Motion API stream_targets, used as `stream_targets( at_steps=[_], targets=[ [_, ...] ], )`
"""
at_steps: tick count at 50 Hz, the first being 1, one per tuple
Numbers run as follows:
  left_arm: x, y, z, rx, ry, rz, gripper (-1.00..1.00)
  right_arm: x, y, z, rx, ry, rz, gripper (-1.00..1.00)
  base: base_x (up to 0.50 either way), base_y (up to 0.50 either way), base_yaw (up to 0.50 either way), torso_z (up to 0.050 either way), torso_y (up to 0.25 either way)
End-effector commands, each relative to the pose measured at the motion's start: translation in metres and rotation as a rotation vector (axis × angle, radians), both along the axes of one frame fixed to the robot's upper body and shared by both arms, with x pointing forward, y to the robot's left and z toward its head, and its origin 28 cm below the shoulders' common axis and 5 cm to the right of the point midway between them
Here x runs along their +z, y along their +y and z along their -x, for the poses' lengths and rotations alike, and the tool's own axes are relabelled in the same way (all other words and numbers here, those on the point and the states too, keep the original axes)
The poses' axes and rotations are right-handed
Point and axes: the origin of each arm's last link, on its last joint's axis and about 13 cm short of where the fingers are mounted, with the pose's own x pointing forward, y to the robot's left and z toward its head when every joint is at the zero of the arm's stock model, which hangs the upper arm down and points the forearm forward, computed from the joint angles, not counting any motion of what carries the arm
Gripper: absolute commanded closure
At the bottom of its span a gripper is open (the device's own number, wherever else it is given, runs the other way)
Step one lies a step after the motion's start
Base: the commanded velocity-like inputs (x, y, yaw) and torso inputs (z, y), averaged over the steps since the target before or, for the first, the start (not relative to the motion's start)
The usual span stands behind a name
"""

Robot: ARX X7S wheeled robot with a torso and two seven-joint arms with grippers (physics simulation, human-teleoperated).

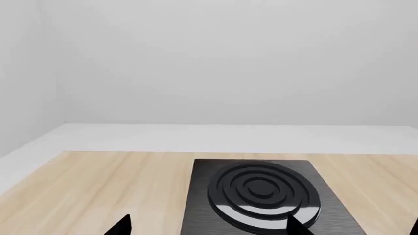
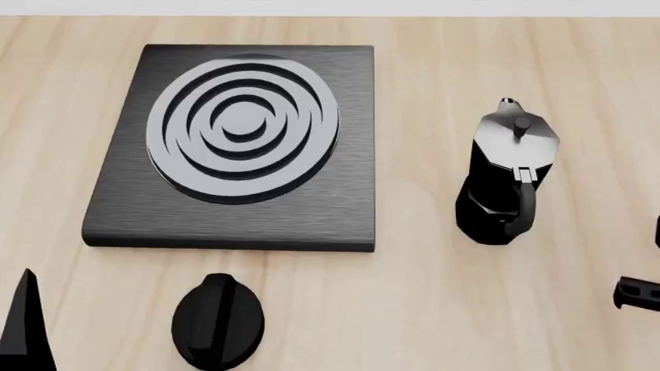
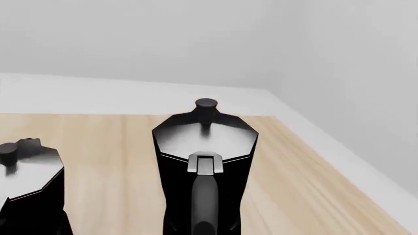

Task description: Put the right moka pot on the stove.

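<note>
On the wooden surface (image 2: 433,309), the stove (image 2: 237,220) lies flat toward the left side of the head view, its ringed burner (image 2: 244,124) bare. A black knob (image 2: 216,321) sits near the stove's front edge, apart from it.

The right wrist view shows two black moka pots standing upright side by side, apart, with handles turned toward the camera. The right moka pot (image 3: 205,166) fills the middle of that view. The other pot (image 3: 26,191) stands to its left and is the one seen in the head view (image 2: 505,178), right of the stove and clear of it. The right moka pot itself falls past the head view's right edge, on the surface and well away from the stove.

The left hand (image 1: 209,227) is released, its two dark fingertips (image 1: 121,226) spread wide off the stove's front left corner. Only a small dark piece of the right hand (image 2: 637,295) shows, and I cannot tell whether it is released or clenched.
</note>
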Motion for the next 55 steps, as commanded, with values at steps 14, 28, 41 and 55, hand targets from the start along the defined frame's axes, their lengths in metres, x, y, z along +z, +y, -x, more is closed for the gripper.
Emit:
stream_targets(
  at_steps=[14, 28, 41, 55],
  targets=[
    [0.0, 0.0, 0.0, -0.002, 0.002, 0.001, -1.0, 0.001, 0.018, 0.052, 0.028, -0.067, 0.06, 1.0, 0.0, 0.0, 0.0, 0.0, 0.001],
    [-0.001, 0.0, 0.0, -0.003, 0.009, 0.001, -1.0, -0.001, 0.024, 0.072, 0.029, -0.062, 0.07, 1.0, 0.0, 0.0, 0.0, 0.0, 0.001],
    [0.0, 0.0, 0.0, -0.001, 0.008, 0.001, -1.0, -0.006, 0.033, 0.086, 0.056, -0.066, 0.079, 1.0, 0.0, 0.0, 0.0, 0.0, 0.001],
    [-0.001, 0.0, 0.0, 0.0, 0.006, 0.003, -1.0, -0.016, 0.049, 0.101, 0.116, -0.079, 0.103, 1.0, 0.0, 0.0, 0.0, 0.0, 0.001]
  ],
)
